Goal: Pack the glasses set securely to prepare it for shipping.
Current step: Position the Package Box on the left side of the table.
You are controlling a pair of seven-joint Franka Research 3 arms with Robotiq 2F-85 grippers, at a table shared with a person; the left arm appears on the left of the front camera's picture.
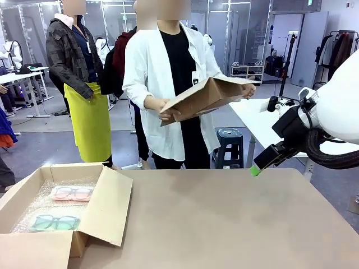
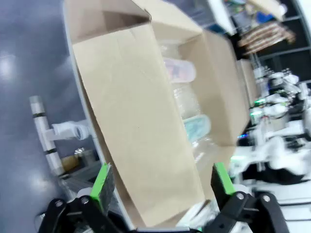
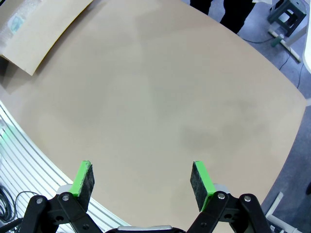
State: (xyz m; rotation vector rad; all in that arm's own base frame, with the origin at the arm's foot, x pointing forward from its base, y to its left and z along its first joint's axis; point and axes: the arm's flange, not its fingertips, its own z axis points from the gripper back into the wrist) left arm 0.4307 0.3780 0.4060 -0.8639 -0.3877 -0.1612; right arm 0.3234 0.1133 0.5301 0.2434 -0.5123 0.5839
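Hovering spread and empty, the left claw [image 2: 163, 182] hangs over a box [image 1: 106, 210] flap; the right claw [image 3: 143, 182], also spread, hangs over bare worktop [image 3: 160, 97]. Pink case [image 1: 71, 193] and green case [image 1: 54, 222] lie on bubble wrap in the box at the worktop's near-left corner.

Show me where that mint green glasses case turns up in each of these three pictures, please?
Front view: the mint green case lies in the open cardboard box at lower left, nearer the camera than the pink case.
Left wrist view: it sits mid-frame, inside the box, below the pink case.
Right wrist view: a pale green patch at top left, too small to be sure.
Shared landmark: the box's open flap.
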